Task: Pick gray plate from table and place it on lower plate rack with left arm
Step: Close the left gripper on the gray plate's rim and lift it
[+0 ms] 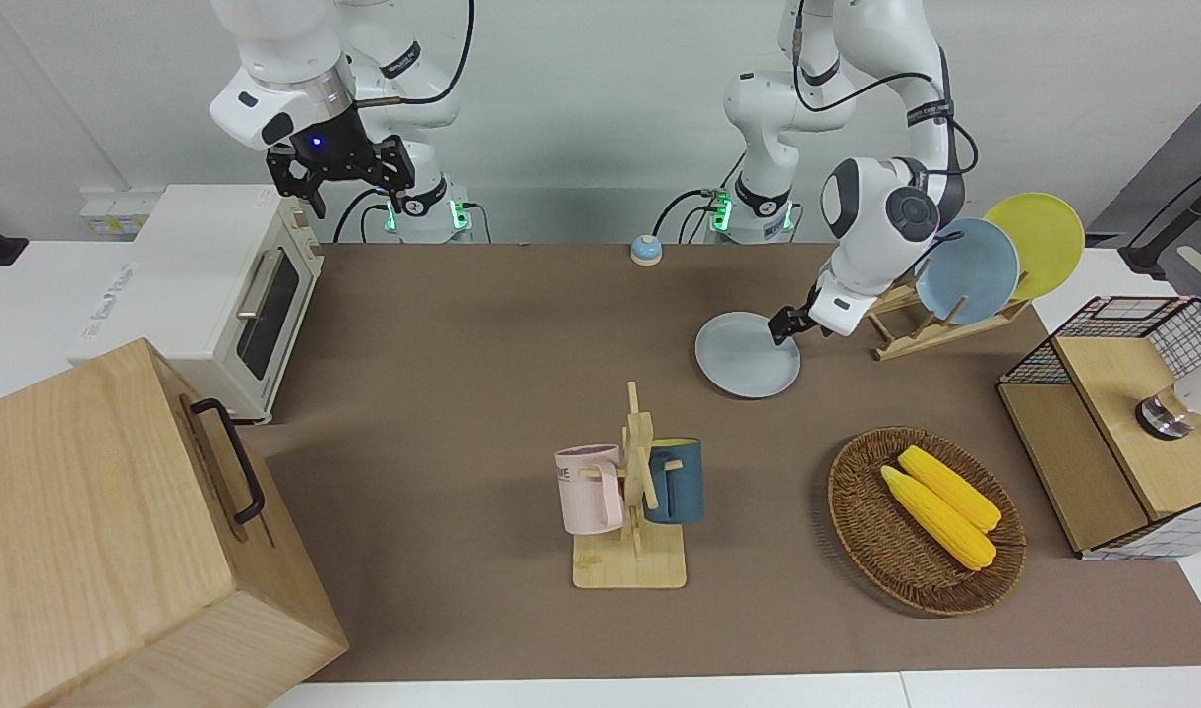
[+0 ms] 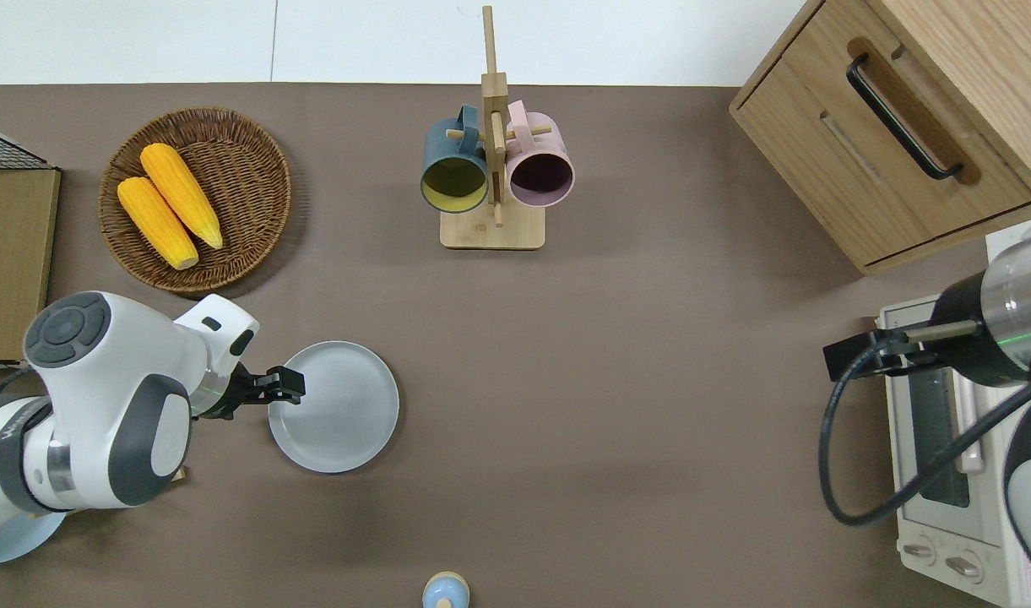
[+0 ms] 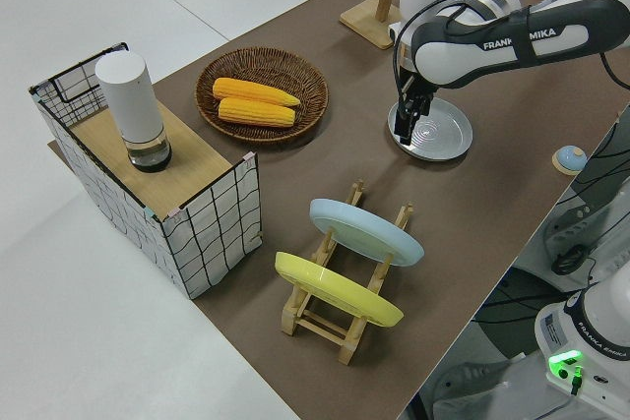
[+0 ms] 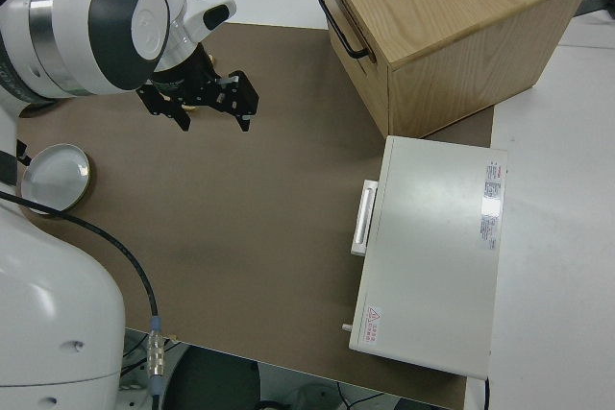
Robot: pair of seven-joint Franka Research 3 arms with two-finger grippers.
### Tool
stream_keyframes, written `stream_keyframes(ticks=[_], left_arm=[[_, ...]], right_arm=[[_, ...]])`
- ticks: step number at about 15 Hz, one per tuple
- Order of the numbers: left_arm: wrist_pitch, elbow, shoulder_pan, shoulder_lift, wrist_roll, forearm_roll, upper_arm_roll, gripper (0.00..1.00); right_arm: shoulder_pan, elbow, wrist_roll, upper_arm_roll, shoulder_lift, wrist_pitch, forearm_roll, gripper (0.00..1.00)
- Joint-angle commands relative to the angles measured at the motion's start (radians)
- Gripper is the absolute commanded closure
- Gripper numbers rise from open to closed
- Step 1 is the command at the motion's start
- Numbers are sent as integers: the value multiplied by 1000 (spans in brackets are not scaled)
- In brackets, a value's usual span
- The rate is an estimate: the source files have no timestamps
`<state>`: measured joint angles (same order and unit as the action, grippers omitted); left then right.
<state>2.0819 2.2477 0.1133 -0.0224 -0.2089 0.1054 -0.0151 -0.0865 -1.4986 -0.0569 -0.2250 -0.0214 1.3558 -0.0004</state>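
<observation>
At the gray plate's rim toward the rack, the left gripper hovers, its jaws open.

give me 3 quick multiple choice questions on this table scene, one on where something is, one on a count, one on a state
1. Where is the left gripper?
A. over the corn basket
B. at the rim of the gray plate
C. over the mug tree

2. How many plates stand on the wooden plate rack?
A. none
B. two
C. four

3. How does the gray plate lie?
A. flat on the table
B. upright in the rack
C. inside the basket

Key: 1 B, the left gripper sits at the gray plate rim toward the left arm's end. 2 B, the wooden plate rack holds a blue plate and a yellow plate. 3 A, it rests flat on the table.
</observation>
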Motion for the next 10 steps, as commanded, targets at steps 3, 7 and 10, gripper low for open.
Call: stream_keyframes(ticks=[3,7,10], left_arm=[[29,4,11,-77,-9,16,-6,67],[30,4,12,-102,-14,16,-6,278],[30,4,11,-108,-15,17,-6,576]], right_arm=[[-13,6,3,-7,-5,-15,3,13],[-13,6,3,-7,-5,-15,3,11],[-13,6,3,-7,-5,-15,3,13]])
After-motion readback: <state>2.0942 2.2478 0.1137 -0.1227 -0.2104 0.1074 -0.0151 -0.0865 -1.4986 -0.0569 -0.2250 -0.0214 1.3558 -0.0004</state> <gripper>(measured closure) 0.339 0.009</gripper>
